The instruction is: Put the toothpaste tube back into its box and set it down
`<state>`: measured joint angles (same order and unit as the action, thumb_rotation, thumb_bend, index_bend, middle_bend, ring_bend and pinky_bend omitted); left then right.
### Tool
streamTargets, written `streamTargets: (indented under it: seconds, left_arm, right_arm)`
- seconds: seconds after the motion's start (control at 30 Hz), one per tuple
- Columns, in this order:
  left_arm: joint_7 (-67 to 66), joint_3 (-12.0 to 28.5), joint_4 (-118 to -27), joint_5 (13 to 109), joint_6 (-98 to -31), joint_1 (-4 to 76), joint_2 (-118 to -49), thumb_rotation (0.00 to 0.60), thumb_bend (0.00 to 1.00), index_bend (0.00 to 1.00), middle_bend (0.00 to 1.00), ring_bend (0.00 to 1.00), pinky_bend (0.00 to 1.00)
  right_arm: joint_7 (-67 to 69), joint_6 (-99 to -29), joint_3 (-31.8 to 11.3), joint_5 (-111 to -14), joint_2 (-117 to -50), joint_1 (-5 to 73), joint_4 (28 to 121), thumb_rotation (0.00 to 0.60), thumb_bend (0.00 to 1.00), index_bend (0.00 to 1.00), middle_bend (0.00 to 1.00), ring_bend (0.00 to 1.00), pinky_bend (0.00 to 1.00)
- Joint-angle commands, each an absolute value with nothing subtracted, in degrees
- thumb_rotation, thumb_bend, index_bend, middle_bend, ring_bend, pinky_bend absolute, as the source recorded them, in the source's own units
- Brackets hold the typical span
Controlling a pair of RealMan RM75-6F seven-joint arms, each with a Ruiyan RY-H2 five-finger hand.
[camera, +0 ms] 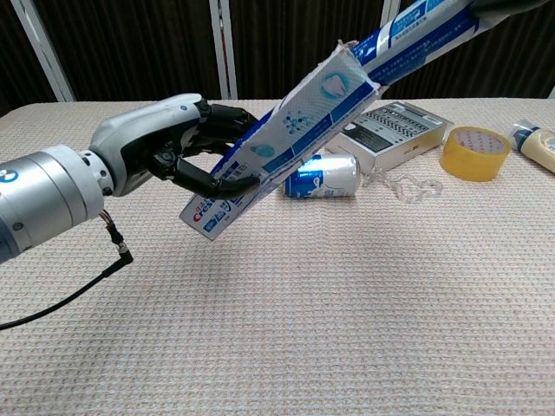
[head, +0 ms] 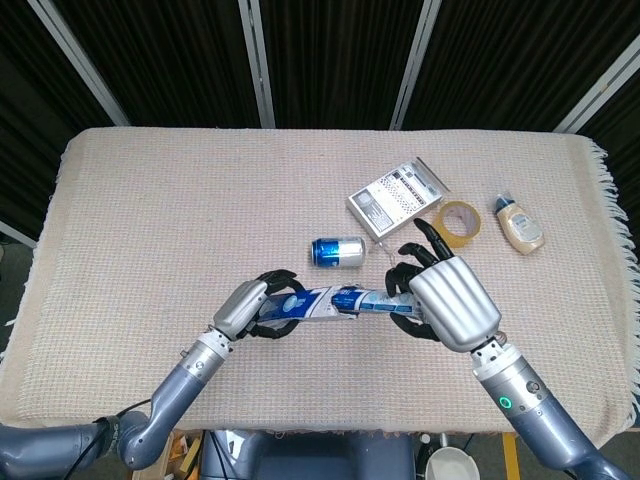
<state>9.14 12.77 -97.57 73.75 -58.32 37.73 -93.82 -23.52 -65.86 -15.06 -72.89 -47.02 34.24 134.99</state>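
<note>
My left hand (head: 252,305) (camera: 173,152) grips the blue and white toothpaste box (camera: 277,156) (head: 305,303), tilted up above the cloth with its open end toward the right. The toothpaste tube (head: 368,299) (camera: 425,26) is partly inside that open end. My right hand (head: 440,300) holds the tube's tail end. In the chest view only a dark edge of the right hand shows at the top right corner.
A blue drink can (head: 338,251) (camera: 321,176) lies on its side just behind the box. Further back right are a printed grey box (head: 397,195) (camera: 390,127), a yellow tape roll (head: 459,221) (camera: 474,152), a clear plastic piece (camera: 403,185) and a small bottle (head: 519,223) (camera: 536,141). The woven cloth (head: 150,220) covers the table.
</note>
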Motion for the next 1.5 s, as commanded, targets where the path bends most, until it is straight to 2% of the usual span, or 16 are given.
streamTargets:
  seconds: [0.03,0.23,0.43,0.5,0.6,0.97,1.03,1.17,1.27,1.4,1.5]
  left_arm:
    - [8.0,13.3,-98.6,73.4,-58.4,38.5,-94.4,0.6,0.38,0.4,0.36,0.17,0.16]
    - [10.1,14.1,-100.1,73.8,-59.1,38.9,-96.0,0.6,0.38,0.4,0.36,0.17,0.16]
    - [13.1,13.7,-99.3,74.7,-59.8,38.3,-95.7,0.6,0.38,0.4,0.36,0.17,0.16]
    - [13.8,13.5,-99.1,75.0,-60.0,38.0,-95.5,0.6,0.38,0.4,0.36,0.17,0.16]
    - [14.3,13.1,-98.6,75.5,-60.3,37.8,-95.4,0.6,0.38,0.4,0.36,0.17,0.16]
    - [18.0,13.0,-98.8,78.1,-63.4,36.5,-95.2,0.6,0.38,0.41,0.36,0.17,0.16]
    - [18.9,13.0,-99.0,78.5,-63.8,36.2,-94.8,0.6,0.38,0.41,0.36,0.17,0.16]
    - [20.2,12.5,-100.1,79.6,-64.3,35.7,-93.2,0.6,0.38,0.41,0.36,0.17,0.16]
    - [20.9,11.9,-101.5,80.7,-64.9,35.1,-91.8,0.6,0.38,0.41,0.36,0.17,0.16]
    - [28.1,10.7,-106.0,84.1,-66.0,33.9,-88.9,0.6,0.38,0.41,0.36,0.17,0.16]
    - [39.2,9.2,-110.3,89.2,-66.7,33.1,-83.9,0.6,0.37,0.41,0.37,0.17,0.16]
  right_arm:
    - [-25.7,-65.2,-14.7,-71.1,-48.3,35.3,135.0,0.6,0.44,0.61,0.61,0.28,0.0]
    - [-29.1,-65.1,-14.5,-68.5,-50.8,37.0,135.0,0.6,0.44,0.61,0.61,0.28,0.0]
    - [-28.7,-67.0,-14.3,-68.7,-49.6,36.0,135.0,0.6,0.44,0.58,0.6,0.27,0.0]
    - [-27.4,-66.5,-14.2,-68.4,-48.4,35.6,135.0,0.6,0.44,0.5,0.52,0.23,0.0]
    - [-26.6,-64.9,-14.0,-67.5,-45.8,35.6,135.0,0.6,0.44,0.37,0.33,0.14,0.0]
    - [-27.5,-60.2,-13.0,-63.8,-40.8,37.2,135.0,0.6,0.43,0.19,0.13,0.0,0.0]
    - [-27.8,-61.9,-13.5,-64.7,-40.9,37.0,135.0,0.6,0.43,0.19,0.12,0.0,0.0]
    - [-33.0,-72.5,-15.1,-68.5,-42.4,34.4,135.0,0.6,0.43,0.19,0.12,0.0,0.0]
    - [-37.3,-77.4,-15.6,-67.8,-44.0,33.5,135.0,0.6,0.43,0.19,0.12,0.0,0.0]
    - [-42.4,-81.0,-15.9,-64.5,-45.7,33.2,135.0,0.6,0.43,0.19,0.12,0.0,0.0]
    - [-42.9,-82.0,-15.1,-64.3,-48.2,32.8,133.8,0.6,0.43,0.19,0.12,0.0,0.0]
